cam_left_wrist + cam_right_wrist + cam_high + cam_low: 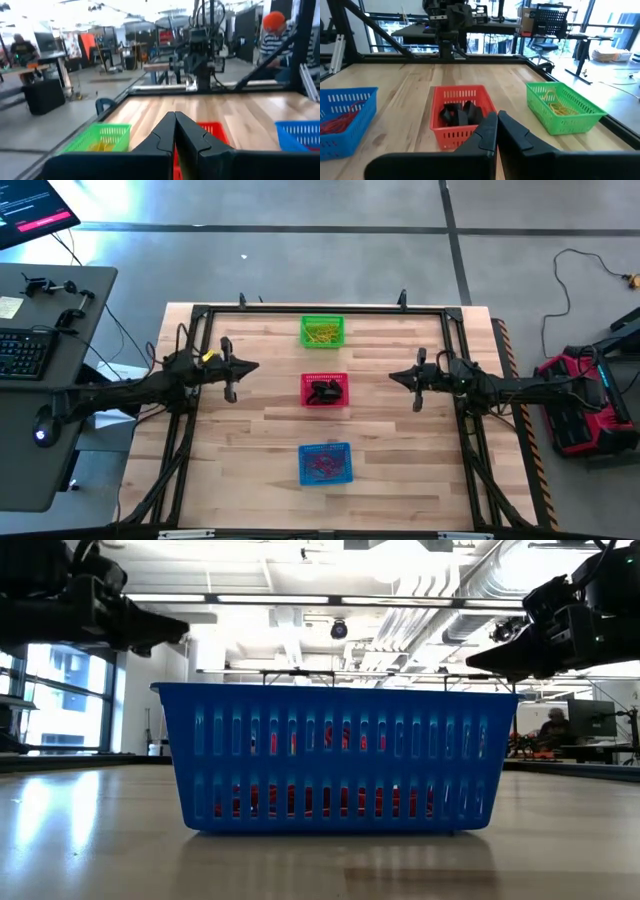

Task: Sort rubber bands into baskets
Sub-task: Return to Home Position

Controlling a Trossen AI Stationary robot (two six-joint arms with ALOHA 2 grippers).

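My left jaws and right jaws hung closed and empty, flanking the red basket.

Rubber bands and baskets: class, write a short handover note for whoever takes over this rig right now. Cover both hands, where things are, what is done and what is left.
Hands: the left hand is shut and holds nothing, raised left of the red basket. The right hand is likewise shut and holds nothing, raised on that basket's right.
Things: three baskets stand in a row down the middle of the table. The green basket holds yellow bands, the red basket black bands, the blue basket red bands.
Done: no loose bands show on the table, so sorting looks finished.
Left: probably only parking both arms.
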